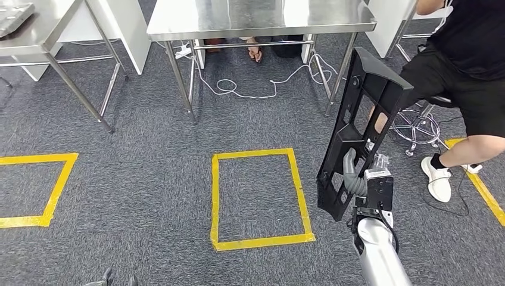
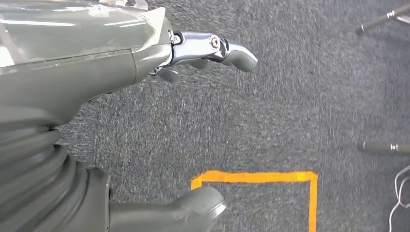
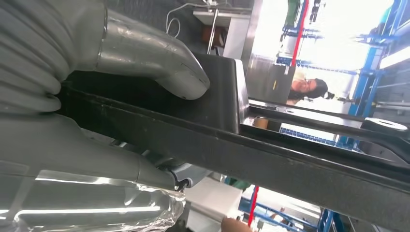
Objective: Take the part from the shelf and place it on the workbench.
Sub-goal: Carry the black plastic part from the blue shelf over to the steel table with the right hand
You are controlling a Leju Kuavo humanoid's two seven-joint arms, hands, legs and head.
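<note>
- Left hand [image 2: 212,50] hangs low over the grey carpet [image 1: 143,179], fingers apart w/ nothing between them – no role in the carry as things stand.
- Right hand [image 1: 356,179] is wrapped round a lower bar of the part [image 1: 357,134], a long black open frame held upright and leaning a little away from the robot, clear of the floor.
- In the right wrist view the thumb [image 3: 159,63] presses on one face of the part's flat bar [image 3: 217,140] and the fingers sit on the other side, so the hold looks firm; how far the fingers curl under I can't tell, as the frame hides them.
- Handling, as a judgement: stiff moulded plastic, prob. light for its length but top-heavy from this low grip – it will want to swing or twist in the hand. Smooth faces, so may slip; a grip nearer mid-frame, on a crossbar, would steady it.
- Yellow tape rectangle [image 1: 259,196] lies on the floor just ahead-left of the part.
- Beyond, a steel workbench [image 1: 262,18] w/ cables under it; a seated person [image 1: 464,77] is close on the right, so the frame's top end needs room.
</note>
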